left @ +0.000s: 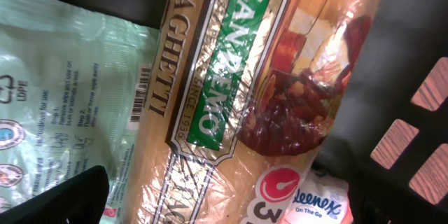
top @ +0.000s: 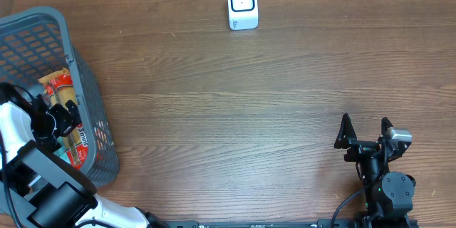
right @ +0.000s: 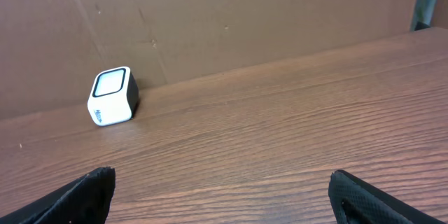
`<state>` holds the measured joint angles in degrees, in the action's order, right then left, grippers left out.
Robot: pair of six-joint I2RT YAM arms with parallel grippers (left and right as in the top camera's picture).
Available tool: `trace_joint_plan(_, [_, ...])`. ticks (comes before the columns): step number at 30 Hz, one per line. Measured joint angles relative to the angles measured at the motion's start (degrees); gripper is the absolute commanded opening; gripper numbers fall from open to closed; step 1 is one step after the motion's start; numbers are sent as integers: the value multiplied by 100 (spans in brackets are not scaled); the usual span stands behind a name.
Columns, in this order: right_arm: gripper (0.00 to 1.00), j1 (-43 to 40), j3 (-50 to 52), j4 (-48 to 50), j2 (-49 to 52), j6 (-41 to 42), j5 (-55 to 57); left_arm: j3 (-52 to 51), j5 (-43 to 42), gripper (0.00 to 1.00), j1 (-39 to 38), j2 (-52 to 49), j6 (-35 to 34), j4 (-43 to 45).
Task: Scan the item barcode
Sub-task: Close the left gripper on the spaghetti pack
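Observation:
The item, a San Remo spaghetti pack (left: 238, 91) in clear and gold wrap, lies in the grey basket (top: 92, 92) at the table's left, also seen from overhead as the pack (top: 63, 92). My left gripper (top: 60, 120) is down inside the basket, open, close above the pack and holding nothing. One black fingertip (left: 66, 196) shows at the lower left of the left wrist view. The white barcode scanner (top: 242, 4) stands at the table's far edge. My right gripper (top: 365, 130) rests open and empty near the front right, facing the scanner (right: 112, 96).
Beside the pack lie a pale green plastic packet (left: 63, 91) and a Kleenex tissue pack (left: 318, 199). The basket's mesh wall (left: 420, 140) rises at the right. A cardboard wall (right: 245, 21) stands behind the scanner.

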<state>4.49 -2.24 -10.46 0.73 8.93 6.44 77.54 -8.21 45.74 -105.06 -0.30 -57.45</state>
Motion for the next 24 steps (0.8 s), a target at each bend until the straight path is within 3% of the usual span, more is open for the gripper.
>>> trace_joint_plan(24, [100,0,0,0,0,0,-2,-728,-118,98,-28,131,160,1512])
